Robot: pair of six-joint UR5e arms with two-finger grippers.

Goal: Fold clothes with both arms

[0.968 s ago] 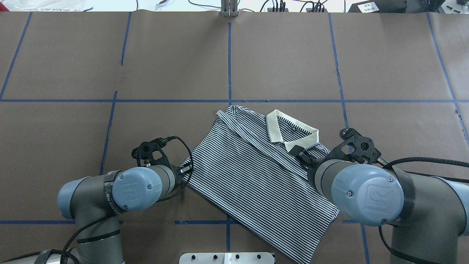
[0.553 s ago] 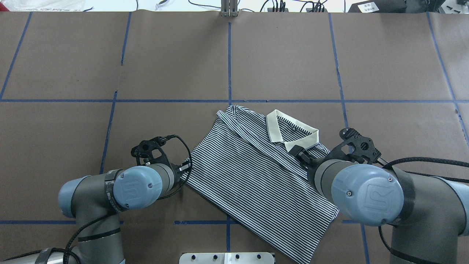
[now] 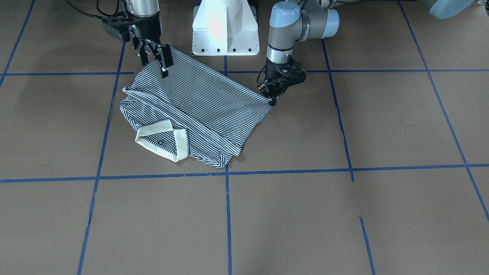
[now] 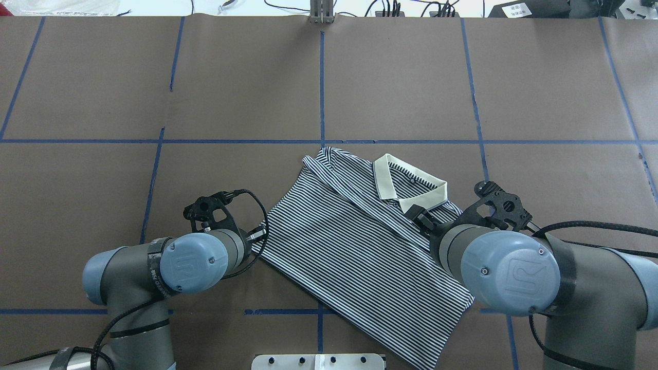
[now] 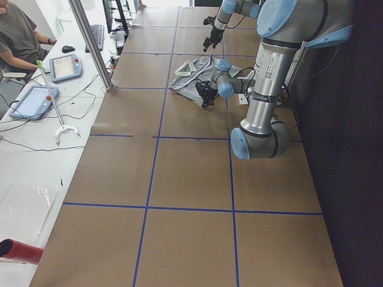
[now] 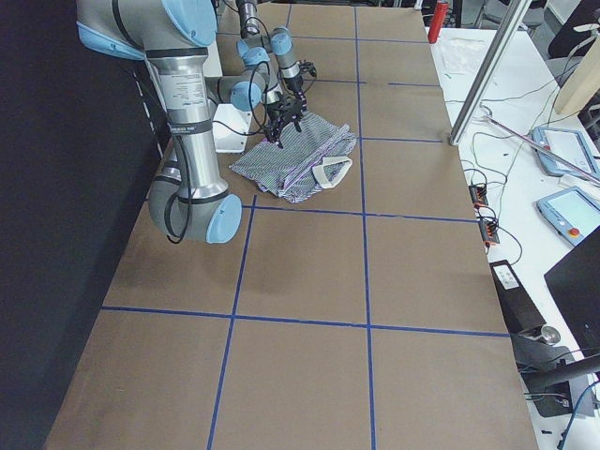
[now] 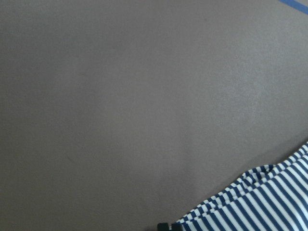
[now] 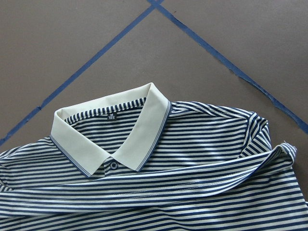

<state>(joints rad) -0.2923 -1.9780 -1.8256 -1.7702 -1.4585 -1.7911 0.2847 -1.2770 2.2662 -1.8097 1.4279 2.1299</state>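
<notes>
Navy-and-white striped polo shirt (image 4: pixel 354 246) lies part-folded and slantwise on the brown paper-covered table (image 4: pixel 231 92), close to the robot's side. I judge it light, limp and slip-prone: pinch doubled edges, not single layers. My left black two-finger gripper (image 3: pixel 272 98) sits at its side corner; it is closed on the cloth. The right black gripper (image 3: pixel 156 59) stands spread over the shirt's edge. Just beyond lies the stiffer cream collar (image 4: pixel 406 187).

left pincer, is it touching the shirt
Touching. The left wrist view shows a black fingertip of the left pincer against the bunched hem of the shirt; the front-facing view shows the tips meeting that corner.
</notes>
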